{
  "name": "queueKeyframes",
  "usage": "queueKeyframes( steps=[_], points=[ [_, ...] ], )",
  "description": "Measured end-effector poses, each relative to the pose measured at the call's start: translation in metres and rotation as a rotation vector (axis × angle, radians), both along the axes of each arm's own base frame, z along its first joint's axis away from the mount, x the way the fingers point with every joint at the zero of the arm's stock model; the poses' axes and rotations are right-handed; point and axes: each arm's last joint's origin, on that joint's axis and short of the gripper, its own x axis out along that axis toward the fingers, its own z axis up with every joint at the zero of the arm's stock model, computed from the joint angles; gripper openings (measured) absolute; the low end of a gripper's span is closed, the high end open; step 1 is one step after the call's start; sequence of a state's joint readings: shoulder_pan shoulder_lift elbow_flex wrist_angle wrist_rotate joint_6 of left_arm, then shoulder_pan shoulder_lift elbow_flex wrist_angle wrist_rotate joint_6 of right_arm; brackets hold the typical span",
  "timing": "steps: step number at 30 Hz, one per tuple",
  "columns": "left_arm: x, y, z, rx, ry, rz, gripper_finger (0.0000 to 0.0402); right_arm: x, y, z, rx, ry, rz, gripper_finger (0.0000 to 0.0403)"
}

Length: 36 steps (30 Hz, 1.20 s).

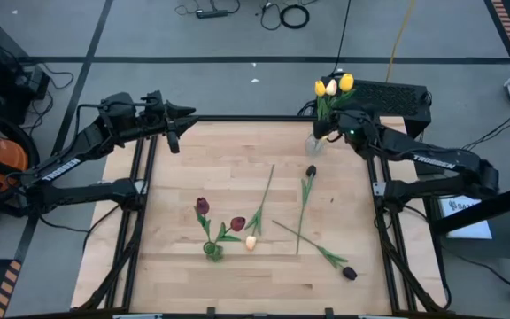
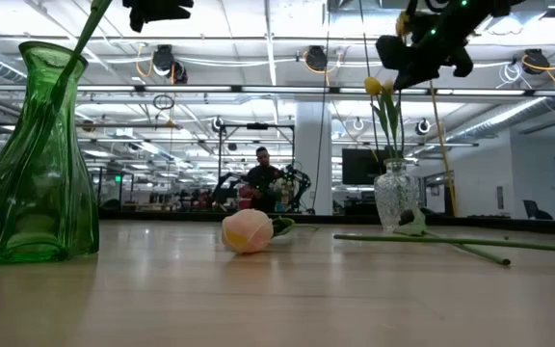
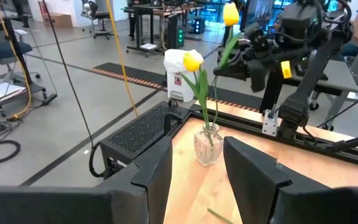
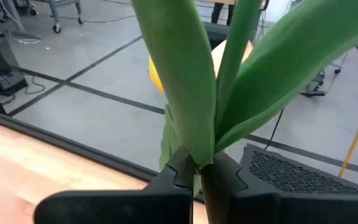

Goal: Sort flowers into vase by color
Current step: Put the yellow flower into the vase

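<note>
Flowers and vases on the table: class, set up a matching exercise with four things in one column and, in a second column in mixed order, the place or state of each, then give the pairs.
Things:
1. green vase
2. clear vase
3. peach tulip
4. right tool

Places or states:
A. lying loose on the wood
B. at the table's far right corner, with yellow tulips
C. shut on a green stem
D. near the table's front edge, with dark red tulips

Pairs: 1-D, 2-B, 3-A, 4-C

A black perforated mat [image 1: 388,96] lies beyond the table's [image 1: 237,275] far edge, cables [image 1: 286,13] strewn behind.
</note>
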State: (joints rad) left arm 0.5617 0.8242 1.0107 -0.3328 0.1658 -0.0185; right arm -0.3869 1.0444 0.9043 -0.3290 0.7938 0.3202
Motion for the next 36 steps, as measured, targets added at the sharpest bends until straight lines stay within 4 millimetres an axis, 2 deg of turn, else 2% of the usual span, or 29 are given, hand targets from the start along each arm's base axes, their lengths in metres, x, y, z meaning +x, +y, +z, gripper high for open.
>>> queueKeyframes(
  steps=[4, 17, 29, 36],
  points=[
    [0.0, 0.0, 0.0, -0.001, 0.002, 0.0, 0.0152, 0.009, -0.006, -0.007, 0.009, 0.023, 0.004, 0.0004],
    [0.0, 0.0, -0.002, -0.014, 0.019, 0.0, 0.0152, 0.041, -0.02, -0.05, 0.113, 0.098, -0.055, 0.0004],
    [0.0, 0.0, -0.002, -0.014, 0.018, 0.0, 0.0152, 0.051, -0.026, -0.075, 0.166, 0.123, -0.126, 0.0014],
    [0.0, 0.0, -0.002, -0.016, 0.02, 0.0, 0.0152, 0.052, -0.026, -0.077, 0.18, 0.113, -0.13, 0.0034]
  ],
)
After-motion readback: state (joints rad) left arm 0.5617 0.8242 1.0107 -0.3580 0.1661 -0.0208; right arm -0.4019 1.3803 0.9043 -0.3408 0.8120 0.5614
